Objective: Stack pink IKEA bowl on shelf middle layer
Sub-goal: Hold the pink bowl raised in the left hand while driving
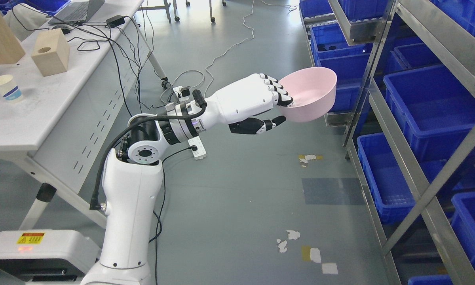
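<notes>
Head view, left hand [261,103] gripping pink bowl [312,99] rim, fingers inside

Lab or storeroom: metal shelving [384,114] with blue bins [431,107], cable-strewn desk [51,107].

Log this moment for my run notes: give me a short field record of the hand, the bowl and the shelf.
working hand: left hand, arm reaching toward the rack
grasp: fingers over the near rim, thumb beneath
held object: pink bowl, in the air, open side up, slightly tilted
target: metal shelf at right, holding blue bins
bowl on shelf: not yet
right hand: not in view
nearby: white table at left with paper cup
</notes>
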Motion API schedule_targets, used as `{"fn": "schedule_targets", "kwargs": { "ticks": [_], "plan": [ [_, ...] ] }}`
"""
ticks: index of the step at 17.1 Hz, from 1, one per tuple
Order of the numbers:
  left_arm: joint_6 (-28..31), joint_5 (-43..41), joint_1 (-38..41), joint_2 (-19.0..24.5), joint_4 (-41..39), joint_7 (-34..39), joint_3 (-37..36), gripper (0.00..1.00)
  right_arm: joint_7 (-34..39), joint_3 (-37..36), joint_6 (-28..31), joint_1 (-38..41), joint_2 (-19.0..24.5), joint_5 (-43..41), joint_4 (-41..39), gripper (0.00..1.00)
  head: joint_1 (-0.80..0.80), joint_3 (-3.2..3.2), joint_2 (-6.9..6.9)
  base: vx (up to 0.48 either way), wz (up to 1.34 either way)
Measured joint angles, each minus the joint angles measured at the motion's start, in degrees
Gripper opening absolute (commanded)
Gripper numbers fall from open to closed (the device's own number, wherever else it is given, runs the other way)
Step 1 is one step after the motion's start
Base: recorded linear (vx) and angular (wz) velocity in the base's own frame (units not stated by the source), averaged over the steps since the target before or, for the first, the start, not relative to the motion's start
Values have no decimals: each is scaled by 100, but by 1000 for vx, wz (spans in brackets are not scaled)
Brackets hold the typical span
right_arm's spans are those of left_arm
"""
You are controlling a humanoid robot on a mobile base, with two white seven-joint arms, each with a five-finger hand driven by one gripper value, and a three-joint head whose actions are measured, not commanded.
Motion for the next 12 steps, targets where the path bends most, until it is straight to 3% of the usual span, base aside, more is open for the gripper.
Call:
{"fn": "schedule_targets", "kwargs": {
  "ticks": [7, 12],
  "plan": [
    [0, -1, -29, 0, -1, 0, 23, 4, 0, 0, 0, -3, 0, 0, 0, 100, 0, 0, 0, 390, 145],
    [0, -2, -47, 0, -1, -3, 33, 4, 0, 0, 0, -2, 0, 0, 0, 100, 0, 0, 0, 270, -59]
  ]
}}
